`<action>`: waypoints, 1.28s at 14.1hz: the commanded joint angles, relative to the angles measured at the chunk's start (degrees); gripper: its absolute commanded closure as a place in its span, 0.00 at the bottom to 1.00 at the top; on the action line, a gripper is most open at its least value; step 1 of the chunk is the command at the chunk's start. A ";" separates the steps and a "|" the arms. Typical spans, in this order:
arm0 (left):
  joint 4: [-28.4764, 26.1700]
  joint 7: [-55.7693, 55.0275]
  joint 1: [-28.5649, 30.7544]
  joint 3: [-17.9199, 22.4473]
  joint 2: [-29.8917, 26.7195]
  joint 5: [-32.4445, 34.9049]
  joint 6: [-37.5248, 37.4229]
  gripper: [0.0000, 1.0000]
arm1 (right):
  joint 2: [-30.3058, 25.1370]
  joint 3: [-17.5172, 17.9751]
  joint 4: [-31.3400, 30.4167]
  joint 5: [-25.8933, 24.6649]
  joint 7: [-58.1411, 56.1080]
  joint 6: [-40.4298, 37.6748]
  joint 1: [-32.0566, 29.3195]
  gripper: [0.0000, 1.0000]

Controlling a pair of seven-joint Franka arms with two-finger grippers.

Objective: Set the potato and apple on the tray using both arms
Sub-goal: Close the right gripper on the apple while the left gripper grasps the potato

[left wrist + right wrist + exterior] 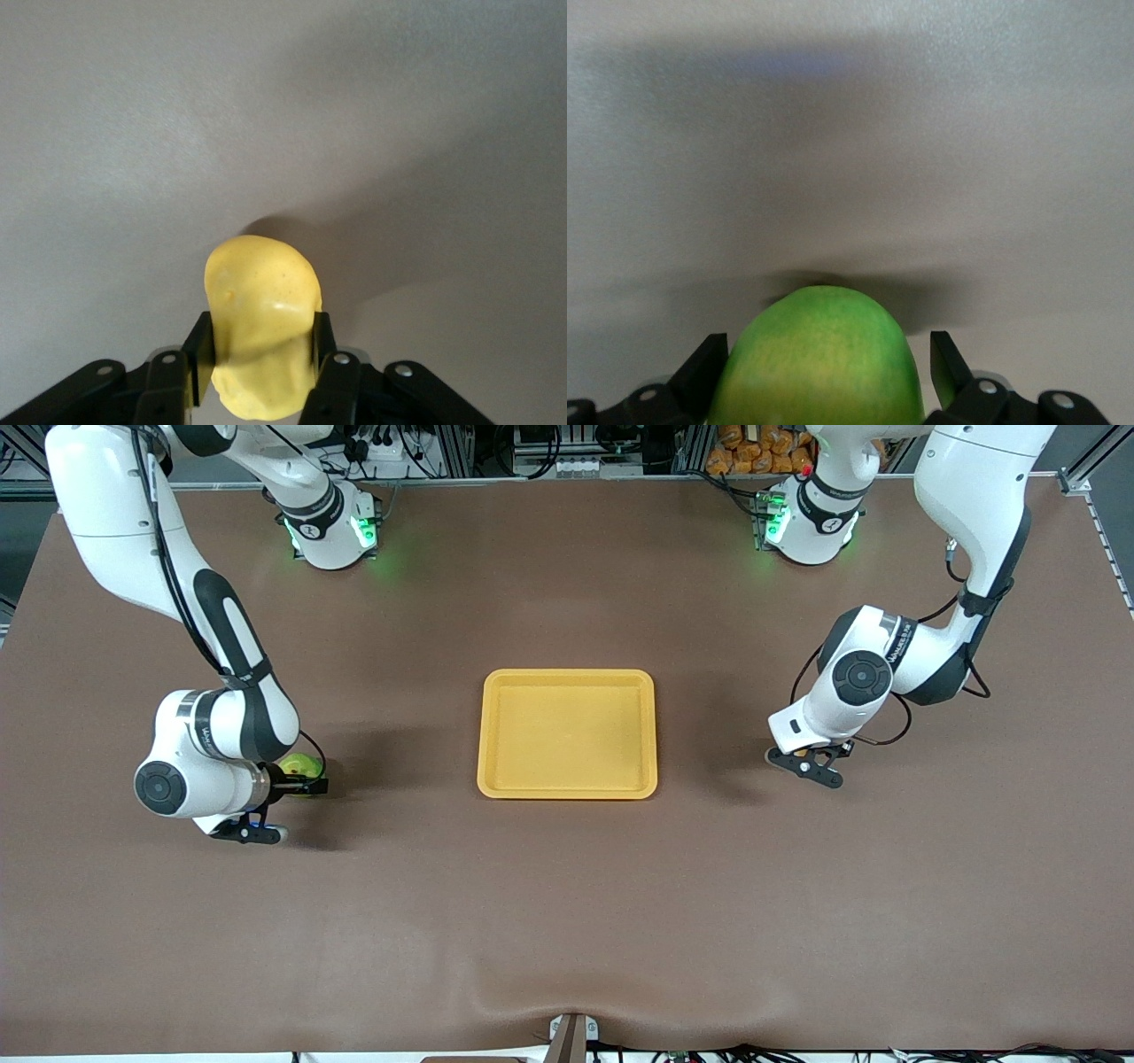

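Observation:
The yellow-orange tray [567,791] lies in the middle of the table with nothing in it. My left gripper [808,765] is low at the table toward the left arm's end. It is shut on the lumpy yellow potato [262,297], with both fingers [200,351] pressed to its sides. In the front view the hand hides the potato. My right gripper [301,778] is low at the table toward the right arm's end. It is open around the green apple [300,763], which rests on the table. In the right wrist view the apple [819,372] sits between the fingers [700,372], with a gap on at least one side.
Brown table cloth [567,921] covers the whole table. Each arm's elbow and forearm hang over its own end of the table. The arm bases [332,531] stand along the table's edge farthest from the front camera.

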 commanded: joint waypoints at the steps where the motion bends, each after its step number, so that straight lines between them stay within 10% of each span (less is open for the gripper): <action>1: 2.16 0.47 0.72 -0.27 0.54 1.05 -0.10 0.80 | -0.63 0.36 -0.90 -0.40 1.48 0.08 -0.22 0.44; 3: 4.00 0.20 0.72 -0.27 0.62 0.44 -0.80 0.80 | -0.89 0.36 -0.81 -0.40 2.53 -1.31 0.31 1.00; 18: 13.76 -5.67 -0.68 -4.92 1.32 -9.59 -8.10 0.81 | -8.00 0.18 11.67 -1.27 4.12 -24.26 1.11 1.00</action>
